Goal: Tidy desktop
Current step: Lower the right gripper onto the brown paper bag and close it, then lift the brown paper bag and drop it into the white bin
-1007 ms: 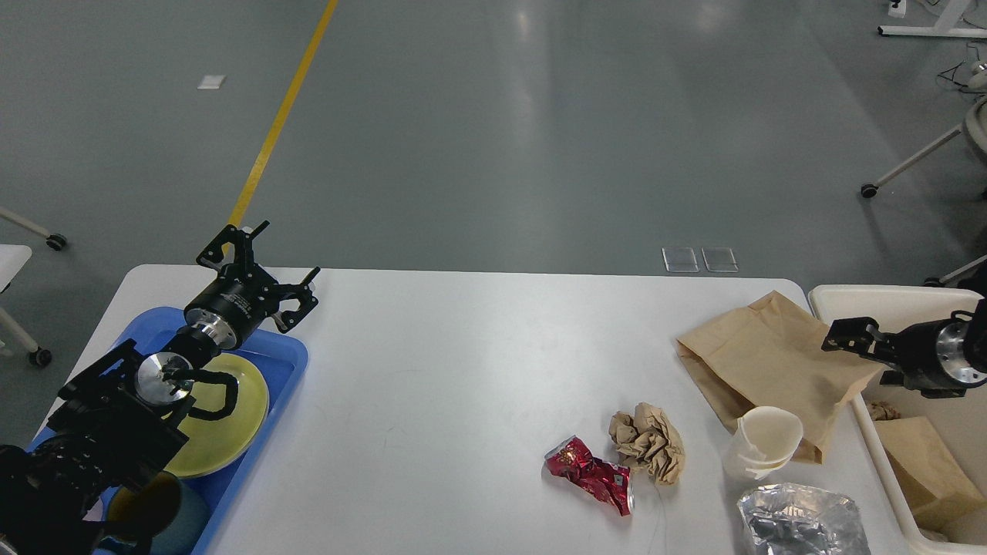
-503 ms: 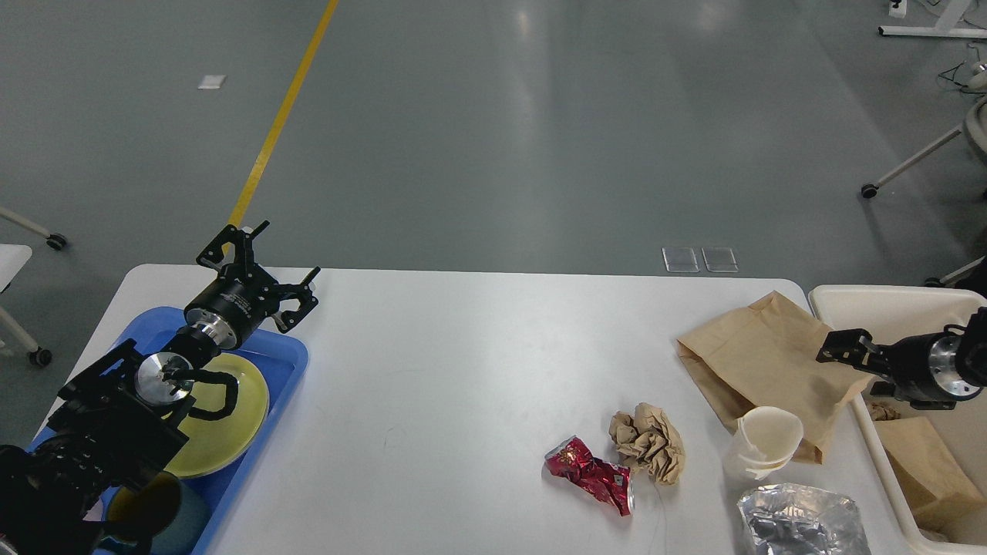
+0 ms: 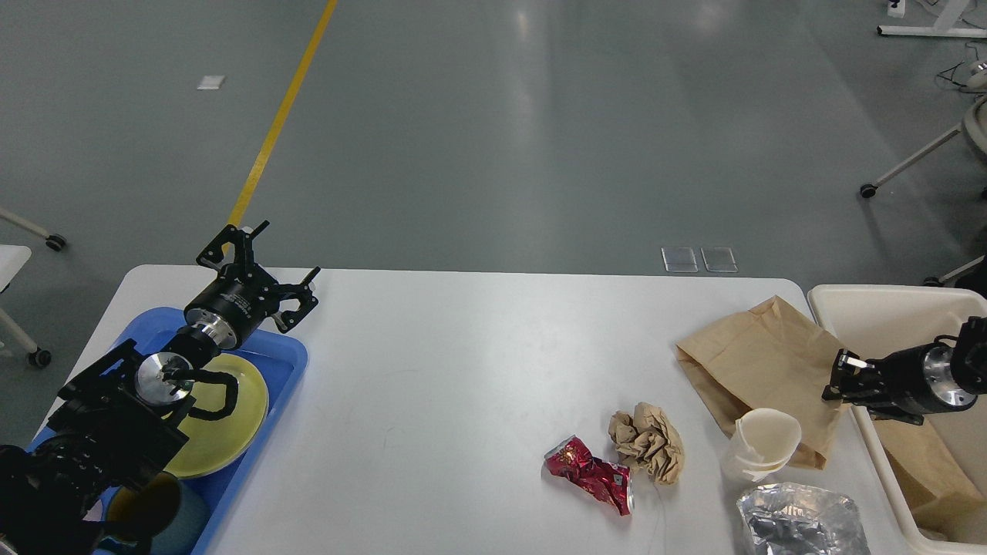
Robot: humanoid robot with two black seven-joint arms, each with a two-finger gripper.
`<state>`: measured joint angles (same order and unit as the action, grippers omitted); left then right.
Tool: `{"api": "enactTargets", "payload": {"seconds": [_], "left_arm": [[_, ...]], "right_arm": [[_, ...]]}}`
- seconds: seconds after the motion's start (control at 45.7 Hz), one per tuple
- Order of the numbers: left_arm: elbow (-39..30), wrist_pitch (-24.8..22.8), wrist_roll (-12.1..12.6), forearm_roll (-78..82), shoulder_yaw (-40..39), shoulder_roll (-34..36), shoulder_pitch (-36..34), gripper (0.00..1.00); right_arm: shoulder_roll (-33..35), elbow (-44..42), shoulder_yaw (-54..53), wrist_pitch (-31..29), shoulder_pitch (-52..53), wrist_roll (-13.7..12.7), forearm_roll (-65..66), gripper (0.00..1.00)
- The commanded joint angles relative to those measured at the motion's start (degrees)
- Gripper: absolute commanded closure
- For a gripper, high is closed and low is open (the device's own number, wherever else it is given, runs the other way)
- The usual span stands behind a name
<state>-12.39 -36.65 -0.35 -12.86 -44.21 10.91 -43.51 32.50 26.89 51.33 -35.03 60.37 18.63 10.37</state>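
Note:
The white desktop (image 3: 463, 362) fills the lower view. Its right part holds a flat brown paper bag (image 3: 752, 358), stacked white paper cups (image 3: 759, 445), a crumpled brown paper ball (image 3: 648, 441), a crushed red can (image 3: 590, 474) and crumpled foil (image 3: 802, 523). My right gripper (image 3: 839, 379) hovers at the bag's right edge, beside the bin's rim; it is seen from the side, its fingers pointing left. My left gripper (image 3: 270, 262) stands open and empty over the far end of the blue tray.
A blue tray (image 3: 289, 356) at the left holds a yellow plate (image 3: 231, 432) and a dark mug (image 3: 150, 505). A cream bin (image 3: 879, 304) off the table's right end holds brown paper (image 3: 929, 462). Chair legs stand on the floor at far right.
My right gripper has dropped and shifted a little, still at the paper bag's right edge by the bin's rim. The left arm has not moved.

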Motion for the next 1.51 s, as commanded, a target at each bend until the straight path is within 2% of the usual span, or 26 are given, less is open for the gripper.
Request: {"api": "enactTargets", "payload": {"seconds": [0.0,0.263,0.569,0.788,0.963,1.16,1.357,1.488], "left_arm": [[0.0,0.0,0.0,-0.1,0.0,0.1,0.0,0.04],[0.0,0.0,0.0,0.0,0.0,0.0,0.0,0.04],[0.0,0.0,0.0,0.0,0.0,0.0,0.0,0.04],[0.0,0.0,0.0,0.0,0.0,0.1,0.0,0.04],[0.0,0.0,0.0,0.0,0.0,0.0,0.0,0.04],[0.0,0.0,0.0,0.0,0.0,0.1,0.0,0.04],[0.0,0.0,0.0,0.0,0.0,0.0,0.0,0.04],[0.0,0.0,0.0,0.0,0.0,0.0,0.0,0.04]], "right_arm": [[-0.1,-0.1,0.2,0.0,0.4,0.0,0.0,1.00],[-0.2,-0.2,0.4,-0.1,4.3,-0.1,0.0,1.00],[-3.6,-0.1,0.4,-0.6,10.4,-0.1,-0.3,1.00],[-3.0,-0.2,4.7,-9.2,22.1,-0.3,0.9,1.00],[-2.7,-0.3,13.7,-10.4,30.8,-0.2,0.8,1.00],[0.1,-1.1,20.7,-9.5,33.4,-0.2,1.8,1.00],[5.1,-4.8,21.6,-8.9,32.2,-0.2,5.3,1.00],[8.7,-6.1,21.5,-5.8,29.8,-0.2,5.0,1.00]]}}
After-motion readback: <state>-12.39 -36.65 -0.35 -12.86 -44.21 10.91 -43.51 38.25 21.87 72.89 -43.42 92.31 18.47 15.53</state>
